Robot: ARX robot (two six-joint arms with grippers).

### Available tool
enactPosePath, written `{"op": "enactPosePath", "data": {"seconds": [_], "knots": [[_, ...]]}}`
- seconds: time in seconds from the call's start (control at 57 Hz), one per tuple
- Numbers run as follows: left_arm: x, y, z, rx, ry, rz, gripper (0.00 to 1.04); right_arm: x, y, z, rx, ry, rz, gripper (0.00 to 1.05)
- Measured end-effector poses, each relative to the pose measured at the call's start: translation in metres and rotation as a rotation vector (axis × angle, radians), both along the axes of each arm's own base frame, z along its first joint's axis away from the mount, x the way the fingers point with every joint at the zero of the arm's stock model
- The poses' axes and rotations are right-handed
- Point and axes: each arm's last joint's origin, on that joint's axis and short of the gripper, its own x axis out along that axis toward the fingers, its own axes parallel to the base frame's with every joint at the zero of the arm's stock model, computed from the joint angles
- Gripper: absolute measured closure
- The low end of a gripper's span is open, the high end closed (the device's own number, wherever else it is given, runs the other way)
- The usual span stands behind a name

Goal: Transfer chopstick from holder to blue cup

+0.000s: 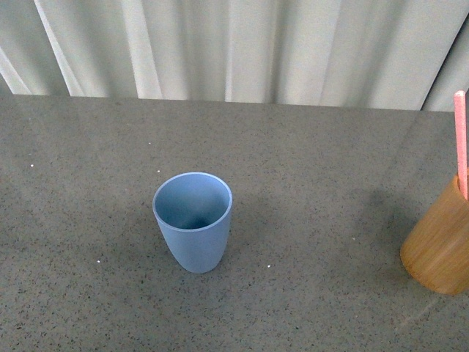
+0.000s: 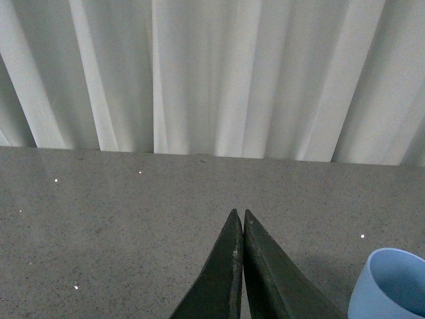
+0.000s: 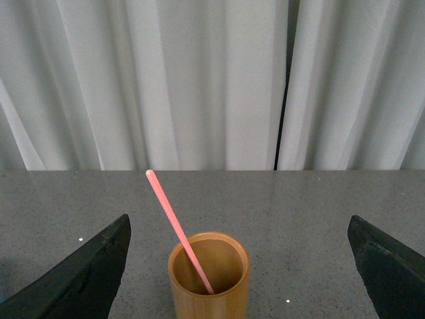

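The blue cup [image 1: 193, 220] stands upright and empty near the middle of the grey table; its rim also shows in the left wrist view [image 2: 392, 286]. The tan holder [image 1: 442, 246] stands at the right edge of the front view, with one pink chopstick [image 1: 460, 143] rising from it. In the right wrist view the holder [image 3: 208, 282] sits between the wide-open fingers, the chopstick [image 3: 176, 226] leaning in it. My right gripper [image 3: 239, 229] is open and empty, short of the holder. My left gripper [image 2: 238, 216] is shut on nothing, beside the cup. Neither arm shows in the front view.
The speckled grey table [image 1: 88, 183] runs back to a white pleated curtain [image 1: 242, 44]. No other objects stand on it in these views.
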Motion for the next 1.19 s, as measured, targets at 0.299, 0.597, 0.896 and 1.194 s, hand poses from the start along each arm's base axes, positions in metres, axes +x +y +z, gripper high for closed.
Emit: {"op": "enactPosePath", "data": {"seconds": [0.299, 0.597, 0.896, 1.194], "knots": [[-0.013, 0.0, 0.002, 0.0, -0.008, 0.0, 1.01, 0.0, 0.0, 0.0, 0.0, 0.0, 0.0, 0.1], [-0.02, 0.0, 0.002, 0.0, -0.008, 0.0, 1.01, 0.0, 0.0, 0.0, 0.0, 0.0, 0.0, 0.1], [-0.033, 0.0, -0.001, 0.0, -0.006, 0.0, 1.01, 0.0, 0.0, 0.0, 0.0, 0.0, 0.0, 0.1], [-0.033, 0.0, -0.002, -0.001, -0.002, 0.0, 0.77, 0.0, 0.0, 0.0, 0.0, 0.0, 0.0, 0.1]]}}
